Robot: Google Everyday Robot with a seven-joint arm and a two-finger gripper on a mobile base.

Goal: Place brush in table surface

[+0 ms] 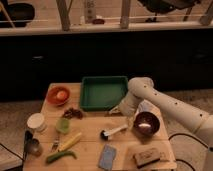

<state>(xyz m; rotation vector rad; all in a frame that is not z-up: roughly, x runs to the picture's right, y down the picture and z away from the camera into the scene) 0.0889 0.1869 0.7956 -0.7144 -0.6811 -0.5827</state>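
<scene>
1. Camera view: I'm looking down at the worktop (92, 127), a light tan plank top, with the white arm (170, 107) reaching in from the right side of the picture.
2. The tool (131, 120) sits at the end of that arm, low over the worktop, just left of the dark bowl (146, 123) and below the green tray (102, 92). It is set open.
3. The brush (113, 132) lies flat on the worktop, its dark round head toward the left and its slim white handle running up and right toward the tool. From here I cannot tell whether the handle's far end touches the tool or only lies close by it.
4. The dark bowl stands just right of the brush, with a bright glint inside it.
5. The green tray sits at the back middle of the worktop, apart from the brush.
6. At the back left I see an orange bowl (58, 95) with something pale inside, and near it a small dark red cluster (73, 113).
7. Along the left edge there is a white cup (36, 121) and, below it, a metal scoop (31, 145) with a black handle.
8. A yellow corn-like piece of food lies slanted left of the brush, with a green pepper-like piece (60, 156) below it and a small green cup (63, 125) above.
9. Near the front edge lie a blue-grey sponge (107, 157) and a brown block (146, 156).
</scene>
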